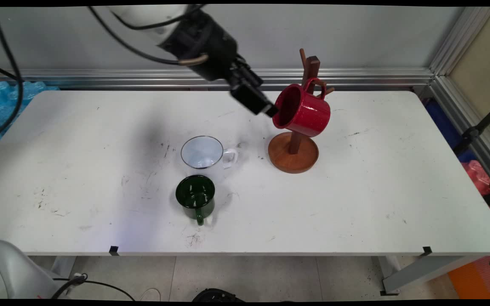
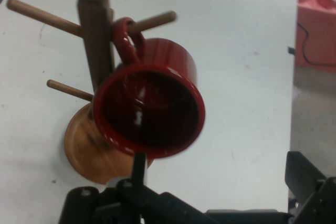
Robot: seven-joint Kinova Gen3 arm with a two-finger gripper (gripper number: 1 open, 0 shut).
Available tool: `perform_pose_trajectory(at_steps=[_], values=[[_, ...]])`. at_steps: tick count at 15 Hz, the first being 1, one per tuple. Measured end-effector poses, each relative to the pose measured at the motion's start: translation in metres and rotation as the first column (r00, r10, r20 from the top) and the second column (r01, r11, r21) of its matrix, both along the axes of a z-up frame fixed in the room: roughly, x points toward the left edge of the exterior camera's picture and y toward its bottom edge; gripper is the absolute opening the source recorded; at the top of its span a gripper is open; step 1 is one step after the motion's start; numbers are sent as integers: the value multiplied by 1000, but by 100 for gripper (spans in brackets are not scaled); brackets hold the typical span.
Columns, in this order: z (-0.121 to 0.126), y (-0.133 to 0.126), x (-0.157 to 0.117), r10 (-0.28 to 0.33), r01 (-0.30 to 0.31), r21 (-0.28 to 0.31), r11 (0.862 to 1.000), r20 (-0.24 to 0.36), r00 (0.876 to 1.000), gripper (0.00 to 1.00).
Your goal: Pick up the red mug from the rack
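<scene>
At the far middle of the white table, a wooden mug tree stands on its round base, its dark upright post carrying slim pegs that point out to either side. A red enamel mug hangs by its handle from one of the upper pegs, tilted so that its open mouth faces left and slightly up, toward the arm. The black hand reaches in from the upper left and stops just beside the mug's rim; in the main view its tip appears to meet the rim's left edge, though actual contact cannot be confirmed. In the hand view the mug fills the centre with its dark interior facing the camera, the tree's post and base behind it. The hand has its two fingers spread wide apart: one thin finger rises just under the mug's lower rim, the other sits far off at the picture's lower right, and neither grips anything.

Nearer the front, well apart from the tree, two more mugs stand upright on the table. A white mug with a dark rim has its handle pointing right; a dark green mug sits just in front of it, handle turned toward the near edge.
</scene>
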State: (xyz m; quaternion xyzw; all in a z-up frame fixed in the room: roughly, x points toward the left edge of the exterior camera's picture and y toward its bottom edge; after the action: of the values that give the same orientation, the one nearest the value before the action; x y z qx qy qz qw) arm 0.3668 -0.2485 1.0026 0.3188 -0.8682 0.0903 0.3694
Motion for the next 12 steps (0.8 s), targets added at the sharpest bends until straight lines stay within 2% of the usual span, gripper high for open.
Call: perform_pose_trajectory(at_steps=[6, 12], values=[[11, 27, 40, -136, 138, -38, 990, 53, 989, 100], [16, 37, 54, -181, 185, -55, 981, 60, 982, 100]])
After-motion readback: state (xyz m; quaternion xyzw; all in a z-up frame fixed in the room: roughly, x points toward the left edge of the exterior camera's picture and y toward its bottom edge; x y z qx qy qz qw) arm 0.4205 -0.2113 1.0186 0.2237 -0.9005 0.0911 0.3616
